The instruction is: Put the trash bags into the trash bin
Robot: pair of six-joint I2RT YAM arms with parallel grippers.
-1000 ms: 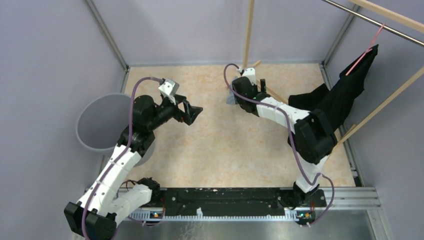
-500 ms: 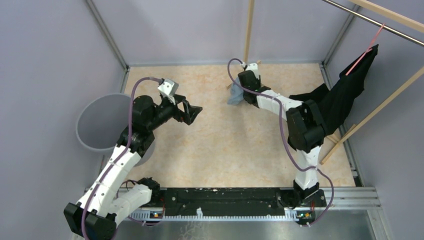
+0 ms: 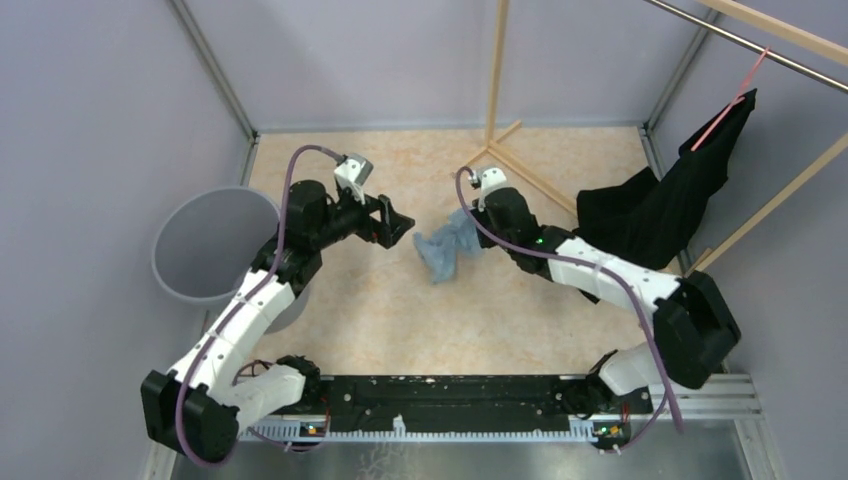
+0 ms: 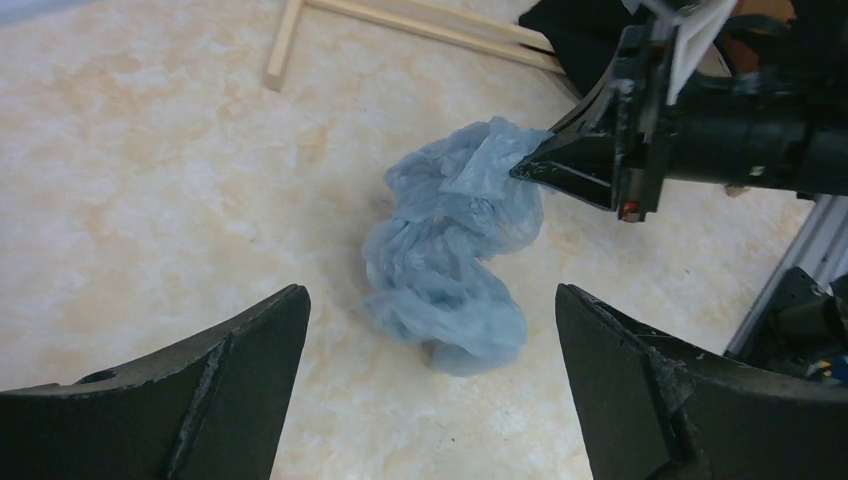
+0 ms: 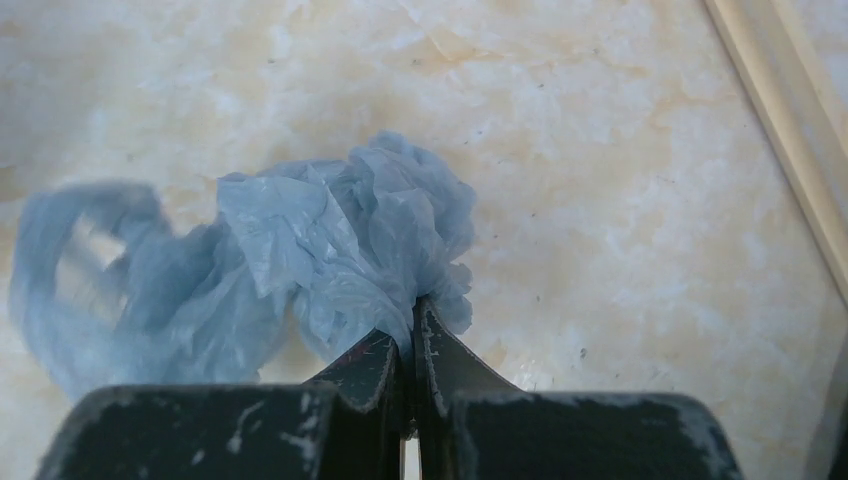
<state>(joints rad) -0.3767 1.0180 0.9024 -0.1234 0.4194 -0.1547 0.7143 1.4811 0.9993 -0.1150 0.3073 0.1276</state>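
A crumpled light-blue trash bag (image 3: 448,250) hangs over the middle of the table, and my right gripper (image 3: 470,226) is shut on its upper end. In the right wrist view the film (image 5: 300,260) bunches out from the pinched fingertips (image 5: 412,305). From the left wrist view the bag (image 4: 450,250) dangles ahead, with the right gripper's black fingers (image 4: 570,160) clamped on its top corner. My left gripper (image 3: 398,228) is open, just left of the bag and apart from it. The grey trash bin (image 3: 205,245) stands at the table's left edge, behind the left arm.
A black cloth garment (image 3: 680,190) hangs from a rail on a wooden rack (image 3: 497,70) at the back right. Wooden rack feet (image 3: 530,175) lie on the table behind the right gripper. Walls close in both sides.
My right gripper shut on the bag near the rack post and carried it forward and left to mid-table. My left gripper moved a little right and back, staying open.
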